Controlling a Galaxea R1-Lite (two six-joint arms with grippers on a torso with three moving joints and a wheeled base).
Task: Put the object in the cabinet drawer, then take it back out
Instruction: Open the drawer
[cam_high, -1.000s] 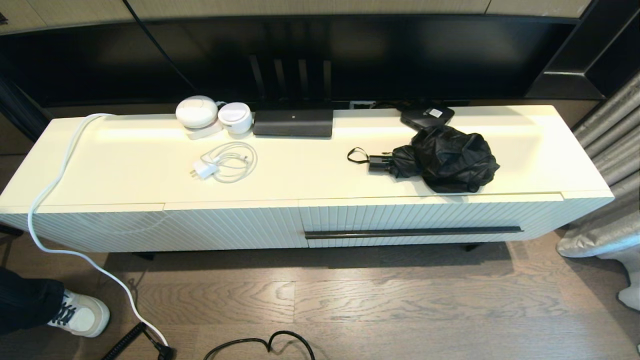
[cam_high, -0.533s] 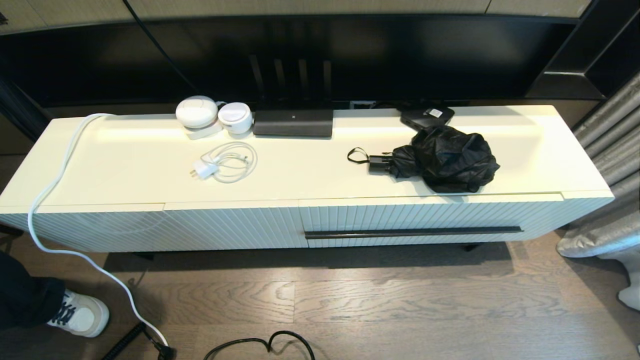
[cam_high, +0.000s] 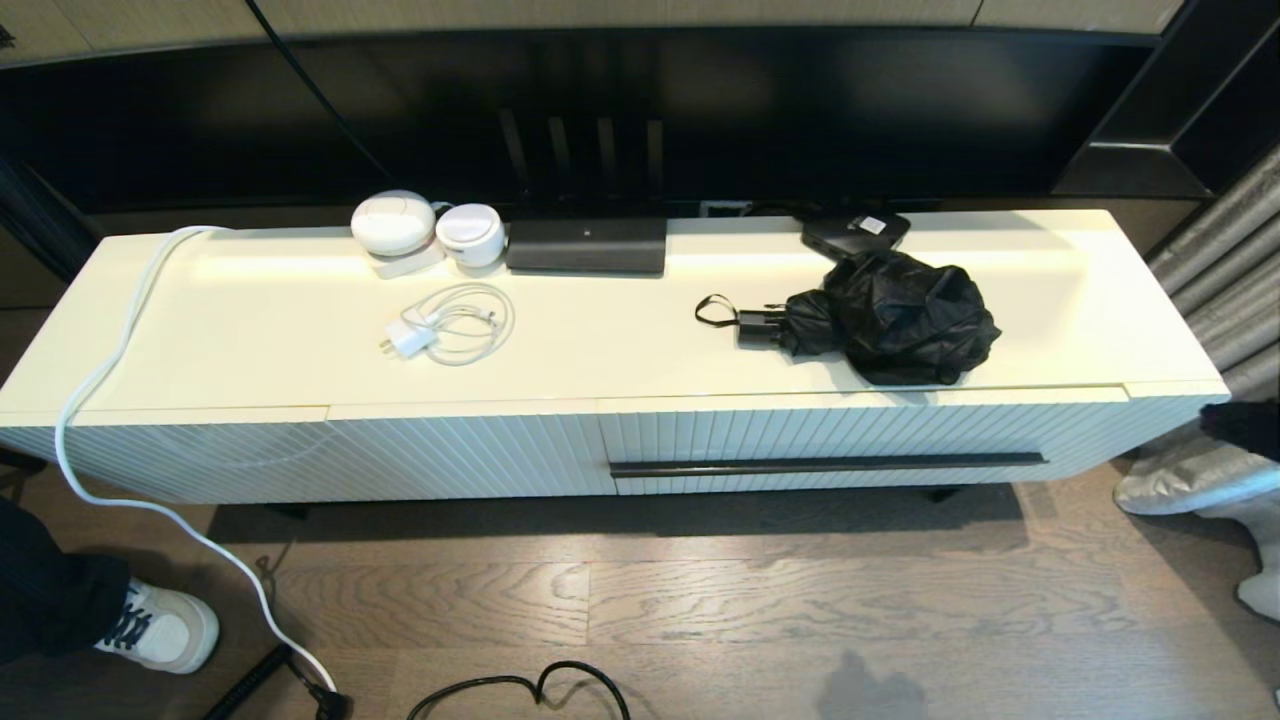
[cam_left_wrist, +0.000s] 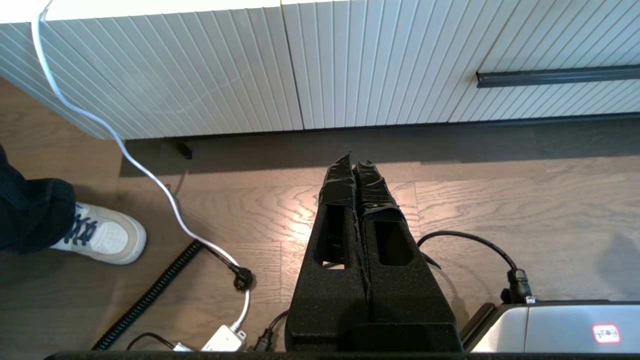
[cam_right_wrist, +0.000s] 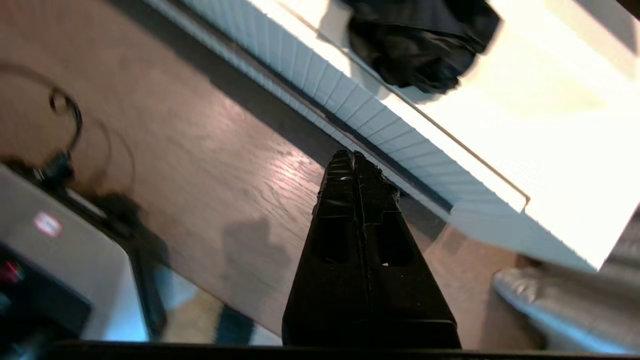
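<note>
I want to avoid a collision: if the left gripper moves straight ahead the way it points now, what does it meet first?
Probably the bare wood floor, then the fluted cabinet front beyond it. The left gripper is shut and points down toward the cabinet base; nothing lies between, though depth is hard to judge.

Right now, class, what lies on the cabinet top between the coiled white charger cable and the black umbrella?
Nothing: in the head view, the cream cabinet top is bare between the white charger cable and the umbrella.
</note>
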